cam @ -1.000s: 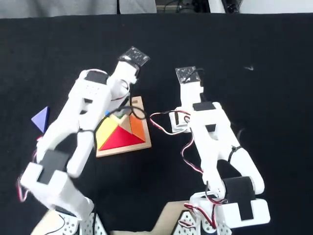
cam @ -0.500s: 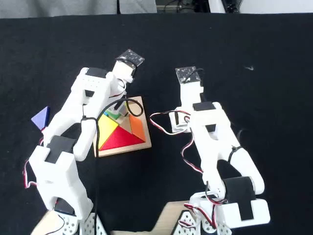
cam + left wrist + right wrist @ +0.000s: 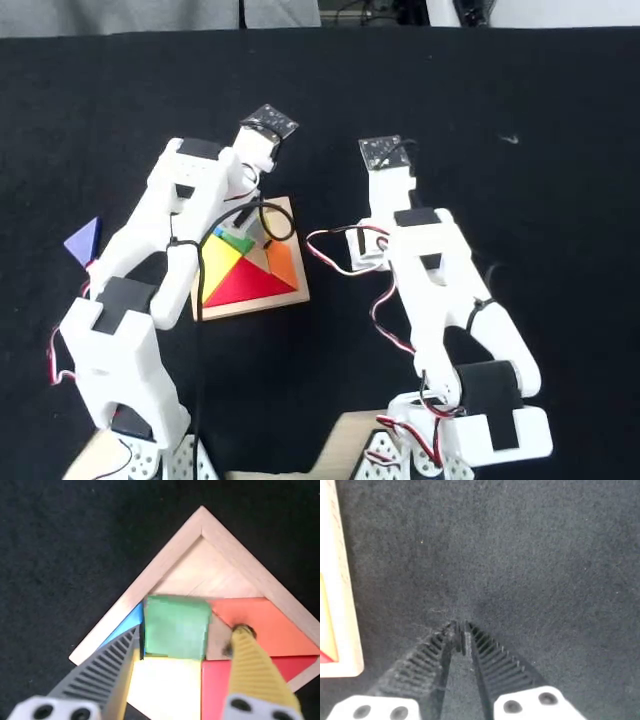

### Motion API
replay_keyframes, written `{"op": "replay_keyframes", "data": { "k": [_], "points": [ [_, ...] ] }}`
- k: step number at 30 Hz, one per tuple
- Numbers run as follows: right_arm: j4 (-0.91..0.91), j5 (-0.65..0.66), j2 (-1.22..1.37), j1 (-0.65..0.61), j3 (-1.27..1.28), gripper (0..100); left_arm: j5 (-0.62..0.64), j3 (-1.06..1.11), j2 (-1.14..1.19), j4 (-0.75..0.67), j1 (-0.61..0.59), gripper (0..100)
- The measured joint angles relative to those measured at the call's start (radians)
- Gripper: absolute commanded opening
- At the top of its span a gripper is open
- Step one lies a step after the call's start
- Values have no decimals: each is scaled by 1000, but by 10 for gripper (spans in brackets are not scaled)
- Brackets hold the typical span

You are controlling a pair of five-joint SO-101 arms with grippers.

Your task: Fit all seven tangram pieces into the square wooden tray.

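Note:
The square wooden tray [image 3: 290, 296] lies on the black cloth and holds yellow [image 3: 217, 266], red [image 3: 250, 286] and orange [image 3: 283, 263] pieces. A green square [image 3: 175, 627] rests flat in the tray [image 3: 202, 525] next to a blue piece [image 3: 127, 625]. My left gripper [image 3: 187, 635] hovers over the green square, open. Its grey finger is at one edge of the square and its yellow finger stands a little apart from the other. A purple triangle [image 3: 84, 240] lies on the cloth left of the tray. My right gripper [image 3: 460, 630] is shut just above the cloth, beside the tray's edge [image 3: 342, 605].
The left arm [image 3: 170, 220] leans over the tray's left side, and a black cable [image 3: 272, 228] loops across the pieces. The right arm [image 3: 420, 250] stands to the tray's right. Bare wood shows in the tray's far corner [image 3: 205, 570]. Black cloth spreads all around.
The left arm has shifted its pose over the tray, and more of the green square now shows beneath it. The right arm has not moved.

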Motion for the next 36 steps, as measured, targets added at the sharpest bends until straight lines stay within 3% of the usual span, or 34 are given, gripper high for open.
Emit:
{"op": "replay_keyframes", "data": {
  "k": [11,19,30,36],
  "points": [
    [0,0,0,0,0,13,29,-133,11,3,-14,299],
    [0,0,0,0,0,13,-15,-152,138,-146,-55,299],
    [0,0,0,0,0,14,-153,-158,166,-95,-64,299],
    [0,0,0,0,0,15,-164,-189,152,37,-64,299]
  ]
}}
